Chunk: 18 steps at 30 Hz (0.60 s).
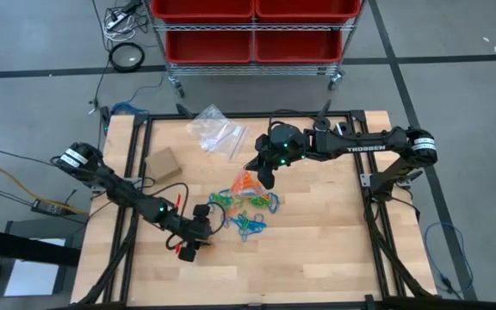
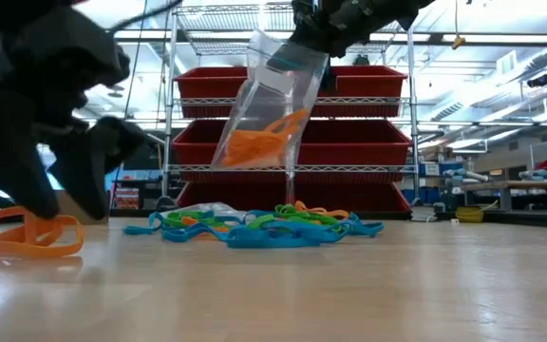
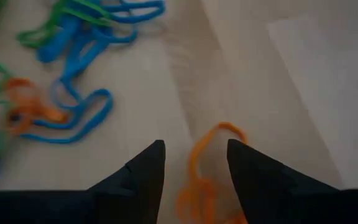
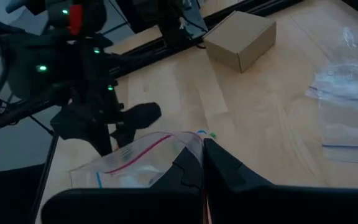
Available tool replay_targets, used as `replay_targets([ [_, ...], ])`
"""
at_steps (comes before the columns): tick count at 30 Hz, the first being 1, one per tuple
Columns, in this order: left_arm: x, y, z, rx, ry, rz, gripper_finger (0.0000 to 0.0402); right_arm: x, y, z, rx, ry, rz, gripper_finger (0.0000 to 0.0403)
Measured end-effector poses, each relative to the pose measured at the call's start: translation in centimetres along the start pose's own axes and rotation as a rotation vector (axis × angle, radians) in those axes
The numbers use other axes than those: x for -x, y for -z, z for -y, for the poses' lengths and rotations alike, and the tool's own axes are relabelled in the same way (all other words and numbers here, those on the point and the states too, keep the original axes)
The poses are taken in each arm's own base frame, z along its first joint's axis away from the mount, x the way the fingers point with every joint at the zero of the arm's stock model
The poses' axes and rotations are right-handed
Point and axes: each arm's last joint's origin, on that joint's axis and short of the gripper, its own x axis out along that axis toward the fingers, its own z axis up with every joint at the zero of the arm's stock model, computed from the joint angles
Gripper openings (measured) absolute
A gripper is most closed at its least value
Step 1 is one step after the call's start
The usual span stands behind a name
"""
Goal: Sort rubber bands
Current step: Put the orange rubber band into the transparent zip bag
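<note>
Loose blue, green and orange rubber bands [image 1: 248, 213] lie in a tangle at the table's middle. One orange rubber band [image 3: 205, 163] lies apart near the left front. My left gripper [image 3: 194, 149] is open over it, one finger on each side, tips close to the table [image 2: 60, 204]. My right gripper [image 1: 263, 178] hangs above the tangle, shut on a clear zip bag [image 2: 269, 109] with orange bands [image 2: 259, 142] inside. My left gripper straddles the lone orange band from above, slanting down; whether a fingertip [image 3: 244, 155] touches it, I cannot tell. My right gripper pinches the bag's top edge by the red zip line [image 4: 180, 144] between its two fingers. The bag hangs below them, clear of the table, its bottom tilted to one side.
A small cardboard box [image 1: 164, 162] sits at the far left of the table. Spare clear bags [image 1: 218, 133] lie at the far middle. A wire rack with red bins [image 1: 252, 30] stands beyond the far edge. Bare wood shows at the near right.
</note>
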Motion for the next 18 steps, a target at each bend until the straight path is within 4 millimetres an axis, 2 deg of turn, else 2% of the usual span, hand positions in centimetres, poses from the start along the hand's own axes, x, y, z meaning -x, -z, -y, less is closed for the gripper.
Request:
replay_targets([
  [6,-0.09,-0.03,-0.37,0.015,0.041,-0.002,0.0153,0.04,-0.08,0.24,-0.003,0.007,0.003,0.0000],
  [14,-0.10,0.00,-0.51,-0.006,0.109,-0.023,0.0041,0.05,-0.26,0.20,0.001,0.002,0.021,0.0000],
  [18,-0.09,-0.09,-0.57,-0.030,0.114,-0.024,0.0007,0.05,-0.35,0.17,0.005,-0.001,0.030,0.0000],
])
